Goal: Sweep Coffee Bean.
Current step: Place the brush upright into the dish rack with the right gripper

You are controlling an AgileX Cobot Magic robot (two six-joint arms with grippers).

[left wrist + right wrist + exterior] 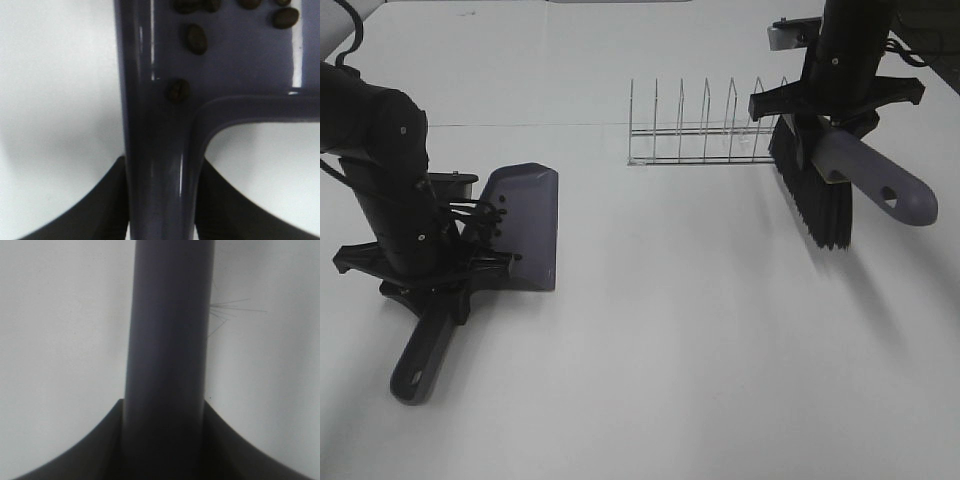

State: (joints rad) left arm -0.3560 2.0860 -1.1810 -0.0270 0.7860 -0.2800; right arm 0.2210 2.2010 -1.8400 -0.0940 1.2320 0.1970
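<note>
My left gripper (445, 288) is shut on the handle of the purple-grey dustpan (528, 225), which lies flat on the white table at the left, mouth facing right. In the left wrist view the gripper (160, 200) clamps the dustpan handle (155, 165), and several coffee beans (196, 39) lie inside the pan near its back wall. My right gripper (825, 130) is shut on the brush handle (880, 185) and holds the brush above the table at the far right, black bristles (815, 200) hanging down. The right wrist view shows the gripper (165, 440) around the handle (170, 340).
A wire dish rack (705, 130) stands at the back centre, just left of the brush. White table (700, 340) spreads between the dustpan and the brush. I see no loose beans on the table in the high view.
</note>
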